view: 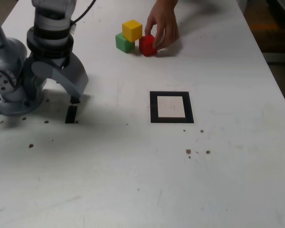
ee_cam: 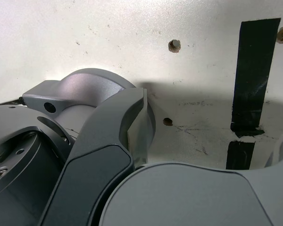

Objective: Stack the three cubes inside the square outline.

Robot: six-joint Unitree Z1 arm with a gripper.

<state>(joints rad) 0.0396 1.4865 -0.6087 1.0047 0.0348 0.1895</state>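
Well away from the pincer [view: 61,92], the yellow cube [view: 132,30] leans on the green cube [view: 124,42]; the red cube [view: 147,45] touches them. The black square outline [view: 171,107] lies flat, apart.

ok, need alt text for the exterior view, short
A person's hand touches the red cube, which sits beside a green cube with a yellow cube resting on it, at the far side of a white table. The square outline is empty; the grey arm's open pincer hangs over a tape strip at the exterior view's left.

hand [view: 162,24] on red cube [view: 147,45], yellow cube [view: 132,30] atop green cube [view: 124,43]
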